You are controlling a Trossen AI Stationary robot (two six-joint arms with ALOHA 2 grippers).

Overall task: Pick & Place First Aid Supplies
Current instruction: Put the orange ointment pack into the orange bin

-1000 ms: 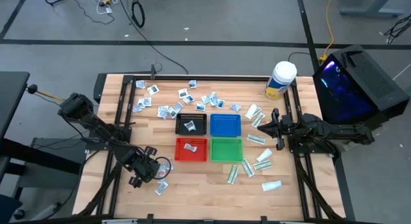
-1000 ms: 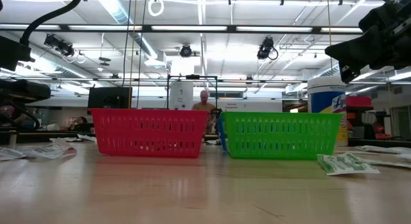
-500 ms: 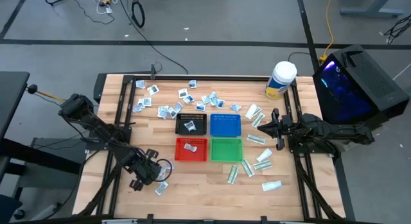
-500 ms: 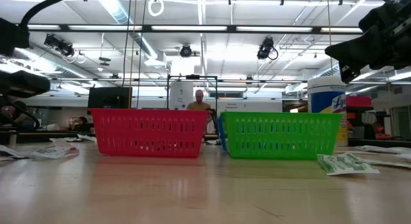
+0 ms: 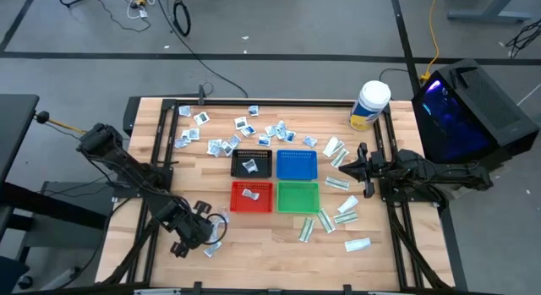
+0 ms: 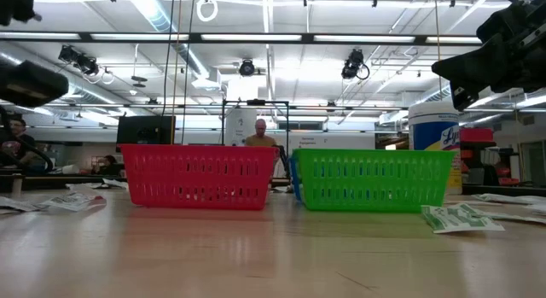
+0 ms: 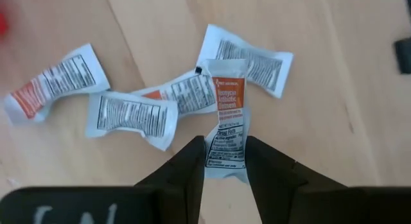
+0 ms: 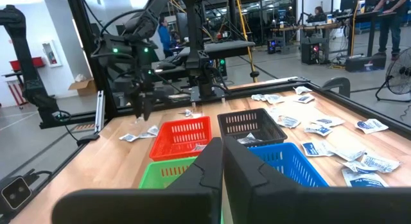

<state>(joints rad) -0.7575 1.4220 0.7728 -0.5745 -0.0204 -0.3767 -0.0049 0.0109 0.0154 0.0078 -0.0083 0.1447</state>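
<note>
Packet (image 7: pixel 226 124) (orange-banded) between left end effector (image 7: pixel 225 167) fingers.

A robotics lab or open workshop hall is stretching out around this wooden table (image 5: pixel 262 236); fluorescent strips (image 6: pixel 153 8) are glowing along a bare industrial ceiling; cables (image 5: pixel 161 8) are trailing over grey floor; people (image 8: pixel 385 18) are working at desks with monitors behind.

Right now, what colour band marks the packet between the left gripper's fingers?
Orange, on the packet; left wrist view.
</note>
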